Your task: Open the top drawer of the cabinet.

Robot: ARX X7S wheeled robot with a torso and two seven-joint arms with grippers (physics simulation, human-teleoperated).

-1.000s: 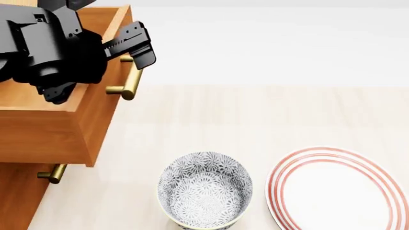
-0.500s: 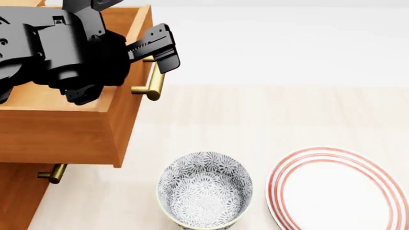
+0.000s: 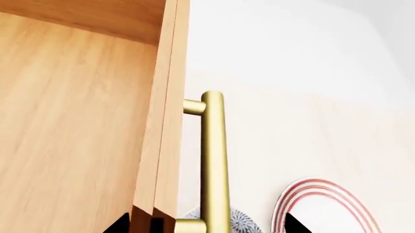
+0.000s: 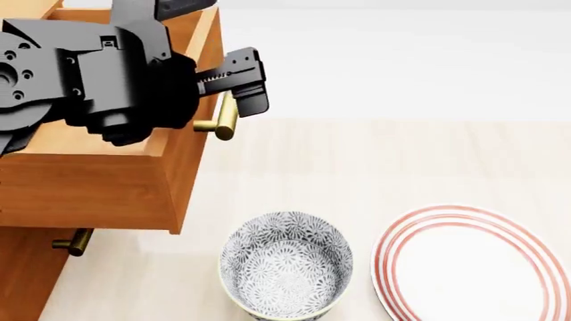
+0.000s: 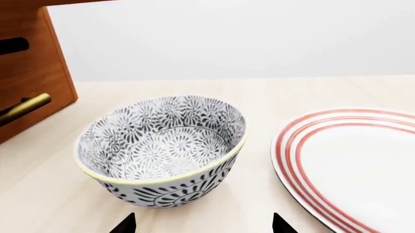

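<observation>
Orange-brown wooden top drawer [image 4: 98, 177] has slid further out of the tall orange-brown cabinet [image 4: 23, 267] since the earlier frame, left gripper [image 4: 234, 83] moving with it. Its black fingers [image 4: 253, 100] sit either side of the brass cylindrical bar handle [image 4: 226, 115], spread wide apart, not gripping it. Right gripper [image 5: 202, 226]: fingertips spread apart, patterned black-and-white bowl [image 5: 162, 148] just ahead, red-ringed white plate [image 5: 353, 165] beside it.
</observation>
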